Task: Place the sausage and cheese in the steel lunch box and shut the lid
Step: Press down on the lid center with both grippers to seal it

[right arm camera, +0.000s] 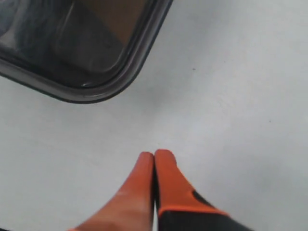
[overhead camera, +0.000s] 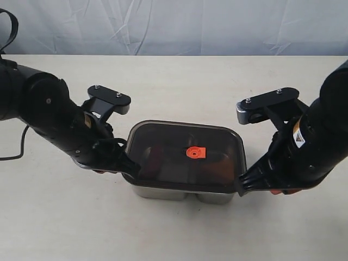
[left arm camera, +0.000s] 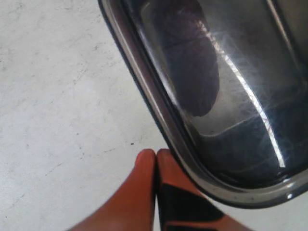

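lid [overhead camera: 163, 147] on steel lunch box [overhead camera: 163, 192] | left gripper [left arm camera: 155, 154], right gripper [right arm camera: 154, 155] closed, empty, flanking it

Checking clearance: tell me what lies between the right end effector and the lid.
Only bare table separates the right end effector from the lid, as the right wrist view shows.

Exterior view high above the table [overhead camera: 174, 81], wrist views close overhead, all sharing the lid [overhead camera: 163, 147]
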Robot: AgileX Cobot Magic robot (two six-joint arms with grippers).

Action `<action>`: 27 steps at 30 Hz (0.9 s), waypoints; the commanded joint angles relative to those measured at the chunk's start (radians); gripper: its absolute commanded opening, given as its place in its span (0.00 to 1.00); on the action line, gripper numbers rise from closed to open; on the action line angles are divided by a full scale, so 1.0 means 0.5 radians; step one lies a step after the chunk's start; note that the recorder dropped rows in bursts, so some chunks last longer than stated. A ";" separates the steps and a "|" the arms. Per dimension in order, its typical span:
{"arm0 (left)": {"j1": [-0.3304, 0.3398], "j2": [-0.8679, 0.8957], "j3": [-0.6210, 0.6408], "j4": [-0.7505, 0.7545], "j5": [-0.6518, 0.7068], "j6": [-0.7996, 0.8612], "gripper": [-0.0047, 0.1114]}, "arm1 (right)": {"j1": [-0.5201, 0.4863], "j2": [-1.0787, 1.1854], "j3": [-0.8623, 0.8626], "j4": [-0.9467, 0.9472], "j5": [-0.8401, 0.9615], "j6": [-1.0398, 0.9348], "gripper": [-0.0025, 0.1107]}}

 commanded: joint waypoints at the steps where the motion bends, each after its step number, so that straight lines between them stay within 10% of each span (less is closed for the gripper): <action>1: -0.008 0.005 -0.072 0.230 0.089 -0.191 0.04 | -0.005 -0.017 -0.010 -0.215 -0.075 0.138 0.01; 9: -0.008 -0.304 -0.102 0.616 -0.138 -0.548 0.04 | -0.005 -0.017 -0.010 -0.091 -0.452 0.215 0.01; 17: -0.008 -0.233 -0.102 -0.152 -0.412 0.267 0.04 | -0.005 0.151 -0.010 0.130 -0.751 0.215 0.01; 27: -0.008 -0.011 -0.102 -0.173 -0.378 0.340 0.04 | -0.005 0.260 -0.010 0.158 -0.823 0.215 0.01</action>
